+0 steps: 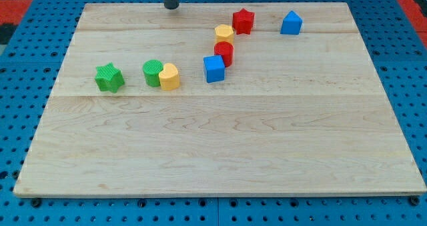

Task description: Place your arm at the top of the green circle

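The green circle (pixel 153 73) sits on the bench (pixel 220 153), touching a yellow heart (pixel 169 77) on its right, with a green star (pixel 109 77) near on its left. My tip (pixel 171 7) is well above the circle, slightly right, touching no block; it has no jaws.

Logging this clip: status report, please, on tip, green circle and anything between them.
My tip at the view's top edge, above green circle, well apart. Yellow heart touching circle's right side. Path down clear.
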